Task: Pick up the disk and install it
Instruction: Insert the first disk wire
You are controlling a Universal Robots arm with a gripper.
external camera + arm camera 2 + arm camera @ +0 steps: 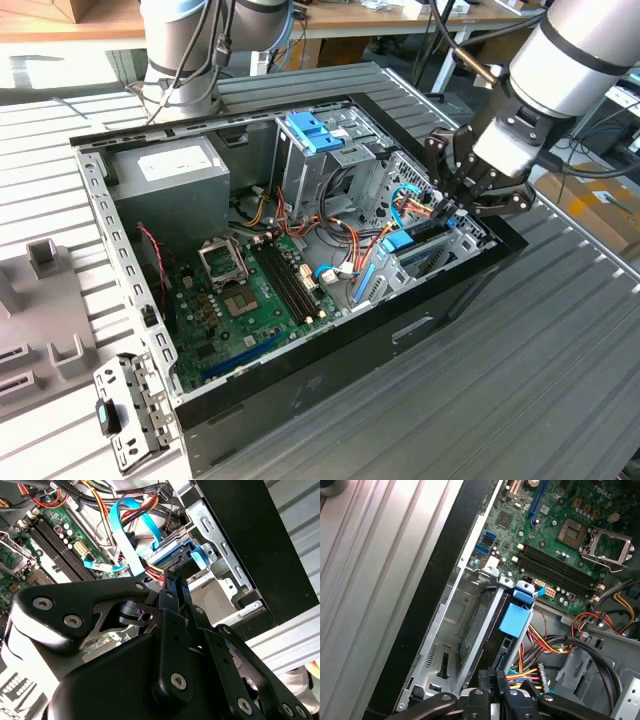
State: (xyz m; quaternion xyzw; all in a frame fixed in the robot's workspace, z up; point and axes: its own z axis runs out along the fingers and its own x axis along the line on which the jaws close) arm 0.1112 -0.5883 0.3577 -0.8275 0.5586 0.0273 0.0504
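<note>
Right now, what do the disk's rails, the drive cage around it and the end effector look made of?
Disk rails: bright blue, smooth, uniform colour, likely moulded plastic. Drive cage: bare grey sheet metal by its look, with stamped slots, folded edges and a dull sheen. End effector: matte black links with silver screw heads; it could be anodised metal or hard plastic, the look leaves that open.

No words or numbers can be read. The grey box [170, 170] has a white label, but its print is too small to make out.
</note>
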